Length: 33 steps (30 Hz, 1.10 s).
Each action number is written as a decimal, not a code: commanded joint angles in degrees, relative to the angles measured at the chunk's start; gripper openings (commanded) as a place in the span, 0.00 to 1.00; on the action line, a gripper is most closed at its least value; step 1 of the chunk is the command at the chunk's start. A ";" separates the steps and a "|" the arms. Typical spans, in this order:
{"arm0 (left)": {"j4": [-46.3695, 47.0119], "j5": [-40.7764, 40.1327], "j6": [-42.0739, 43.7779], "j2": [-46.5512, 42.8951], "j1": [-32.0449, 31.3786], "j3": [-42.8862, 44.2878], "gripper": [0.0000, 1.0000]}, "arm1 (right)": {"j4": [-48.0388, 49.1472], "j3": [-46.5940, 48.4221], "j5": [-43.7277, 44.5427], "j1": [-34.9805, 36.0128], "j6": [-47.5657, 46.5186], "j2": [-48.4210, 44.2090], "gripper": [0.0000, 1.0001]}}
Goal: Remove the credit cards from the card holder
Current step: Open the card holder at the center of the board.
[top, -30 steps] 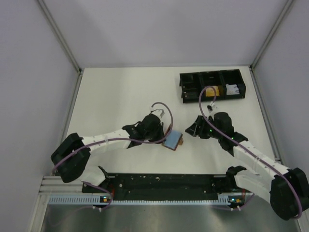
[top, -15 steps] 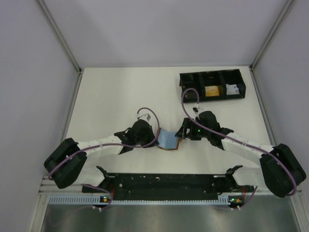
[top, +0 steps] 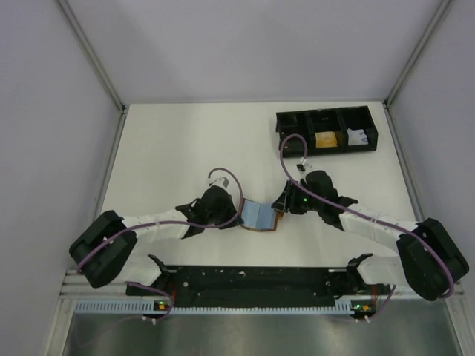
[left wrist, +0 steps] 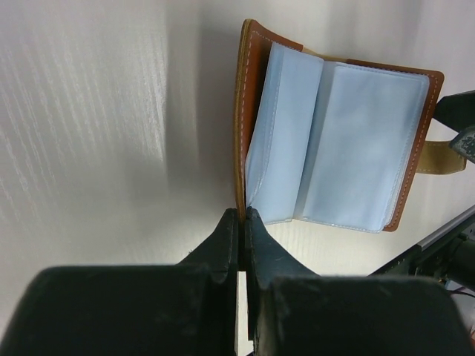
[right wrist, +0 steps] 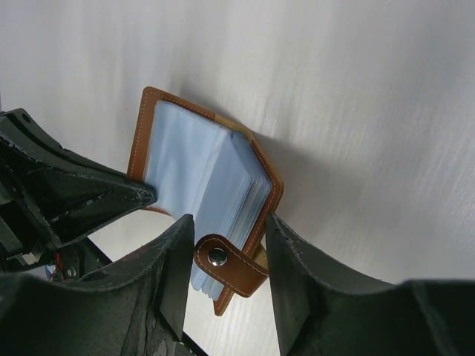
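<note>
Top external: left gripper point(top: 238, 215) pinches card holder point(top: 260, 216); right gripper point(top: 280, 211) straddles its tab point(right wrist: 223, 259), parted.

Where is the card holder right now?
The card holder is open mid-table in the top view, left gripper pinching its cover edge, right gripper straddling its tab.

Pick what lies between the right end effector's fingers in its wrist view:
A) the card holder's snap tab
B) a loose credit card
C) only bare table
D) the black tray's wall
A: in the right wrist view the brown snap tab of the opened card holder lies in the gap of the right end effector, with one finger on either side of it.
</note>
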 commanded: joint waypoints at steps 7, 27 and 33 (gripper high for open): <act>5.54 1.78 -4.64 2.07 0.89 -4.02 0.00 | 5.13 -2.25 -2.27 0.36 1.54 2.89 0.37; -0.77 -1.80 -0.43 3.40 -0.25 -0.78 0.28 | 2.76 -0.76 -0.60 0.27 -2.42 7.99 0.17; -12.80 -10.68 4.14 1.02 -5.95 7.03 0.69 | 2.05 -0.58 0.19 0.27 -3.39 8.61 0.17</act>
